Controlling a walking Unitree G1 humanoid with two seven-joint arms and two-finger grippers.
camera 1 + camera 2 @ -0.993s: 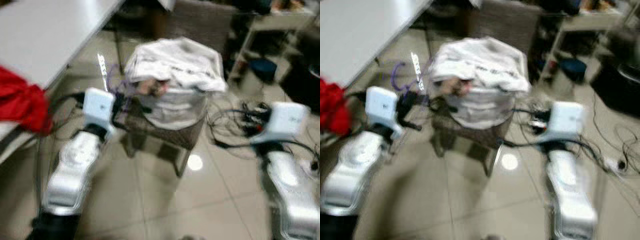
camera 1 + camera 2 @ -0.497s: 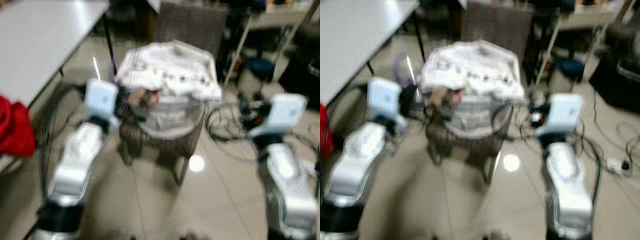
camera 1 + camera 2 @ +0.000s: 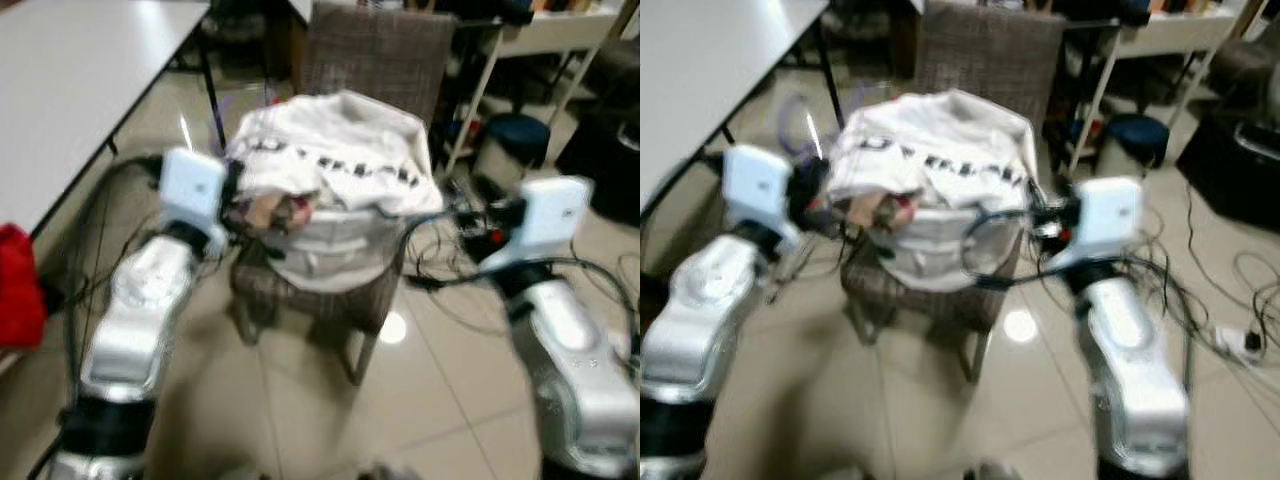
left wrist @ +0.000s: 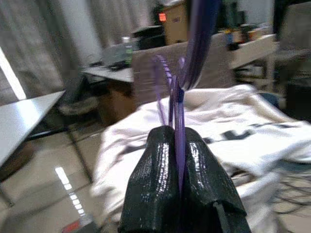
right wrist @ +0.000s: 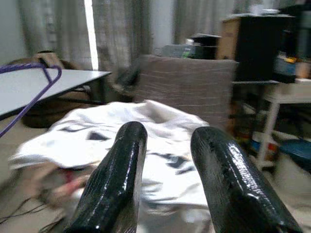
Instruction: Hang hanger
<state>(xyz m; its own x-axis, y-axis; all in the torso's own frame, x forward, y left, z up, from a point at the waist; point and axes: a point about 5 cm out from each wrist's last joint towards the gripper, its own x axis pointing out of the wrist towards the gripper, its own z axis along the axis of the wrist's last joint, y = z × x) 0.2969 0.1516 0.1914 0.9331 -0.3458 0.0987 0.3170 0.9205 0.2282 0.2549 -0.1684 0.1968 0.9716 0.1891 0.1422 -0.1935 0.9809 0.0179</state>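
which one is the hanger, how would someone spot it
Find the wicker chair heaped with white clothes. On the robot's left side of that heap, the left gripper has its fingers shut on a thin purple wire hanger, the lone purple thing there.

A cluttered home room: tiled floor [image 3: 300, 400], wicker chair [image 3: 375, 60] heaped with laundry [image 3: 335, 165], white table [image 3: 70, 90] left, curtains [image 5: 126, 29] far behind.

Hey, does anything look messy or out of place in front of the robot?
Yes. A crumpled white printed garment lies heaped over more laundry on the brown wicker chair rather than hung, and loose black cables sprawl across the tiled floor beside it.
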